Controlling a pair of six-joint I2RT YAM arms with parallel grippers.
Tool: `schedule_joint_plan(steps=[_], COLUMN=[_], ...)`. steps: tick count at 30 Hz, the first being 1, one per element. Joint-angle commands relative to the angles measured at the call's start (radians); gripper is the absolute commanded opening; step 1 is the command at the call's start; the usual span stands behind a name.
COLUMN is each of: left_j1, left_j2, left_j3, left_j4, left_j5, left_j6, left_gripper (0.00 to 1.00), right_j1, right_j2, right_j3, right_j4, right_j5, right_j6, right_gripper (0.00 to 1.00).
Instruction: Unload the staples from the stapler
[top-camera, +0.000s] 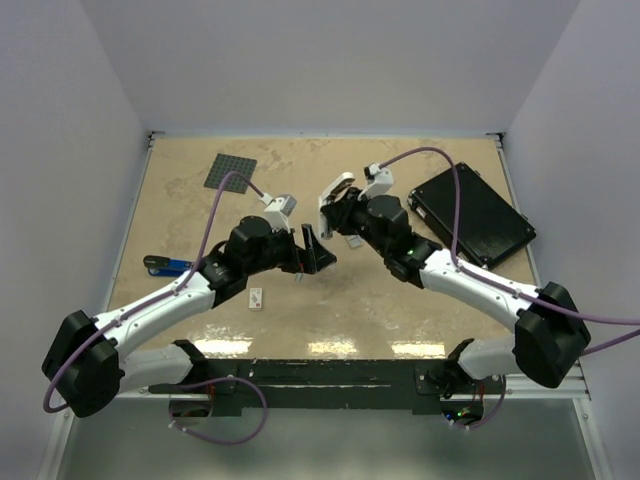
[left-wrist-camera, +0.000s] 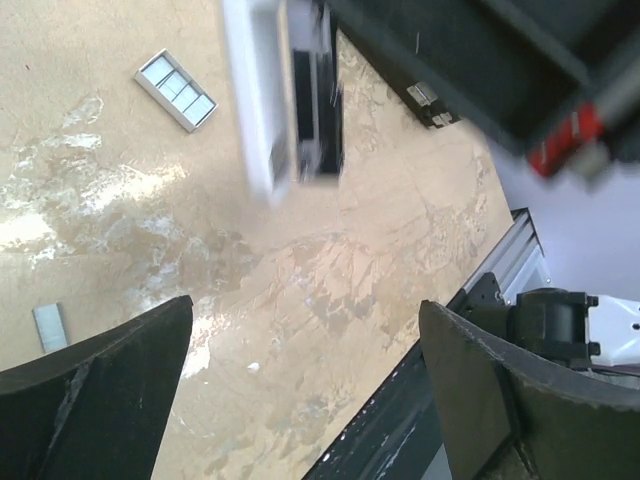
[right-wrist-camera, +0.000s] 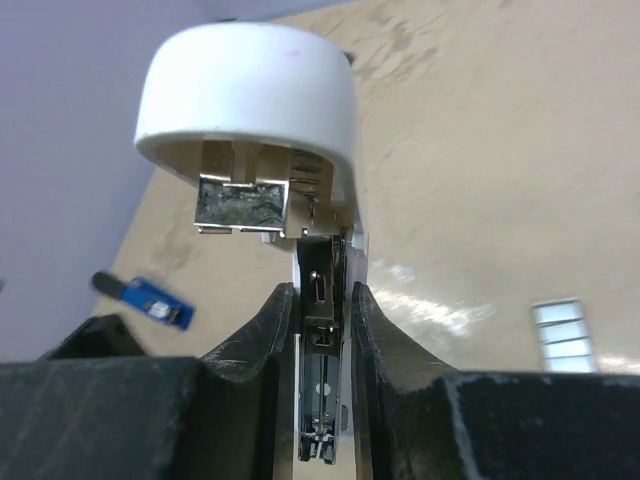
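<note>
Grip: right end effector (right-wrist-camera: 322, 298) clamps white-and-silver tool (right-wrist-camera: 250, 110) | lower end hidden

Two arms, same build. The left arm (top-camera: 160, 305) has a white shell on the long link, w/ rounded black housings at shoulder & elbow and a black wrist block. The right arm (top-camera: 480, 285) has the same white link & black housings, plus a small green LED (top-camera: 412, 250) near the wrist. A purple cable (top-camera: 213, 220) runs along the left arm up to a white cam mount (top-camera: 278, 205); a 2nd purple cable (top-camera: 455, 215) runs over the right arm. On the left hand (left-wrist-camera: 305, 310) the fingers (left-wrist-camera: 110, 390) are broad, matte black & scuffed. On the right hand (right-wrist-camera: 322, 300) the black fingers (right-wrist-camera: 250, 350) have curved inner faces & worn edges. Both bases sit on a black rail (top-camera: 330, 380) w/ thin wires.
</note>
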Motion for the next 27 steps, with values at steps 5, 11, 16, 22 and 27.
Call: schedule_joint_plan(steps=[5, 11, 16, 22, 27], left_j1=[0.01, 0.082, 0.088, 0.088, 0.088], left_j2=[-0.008, 0.037, 0.008, -0.06, -0.058], left_j3=[0.174, 0.374, 0.328, 0.145, 0.178], left_j4=[-0.227, -0.398, -0.389, -0.307, -0.347], left_j5=[-0.194, -0.467, -0.659, -0.674, -0.722], left_j6=[0.155, 0.347, 0.447, 0.481, 0.485], left_gripper=[1.0, 1.0, 1.0, 1.0, 1.0], right_j1=[-0.267, -0.35, -0.397, -0.439, -0.455], right_j2=[0.061, 0.216, 0.388, 0.501, 0.587], right_j3=[0.105, 0.22, 0.318, 0.346, 0.388], right_j4=[-0.111, -0.227, -0.325, -0.289, -0.304], right_j5=[0.076, 0.058, 0.021, -0.055, -0.085], right_j6=[-0.301, -0.414, -0.483, -0.476, -0.467], right_gripper=[0.0, 0.0, 0.0, 0.09, 0.1])
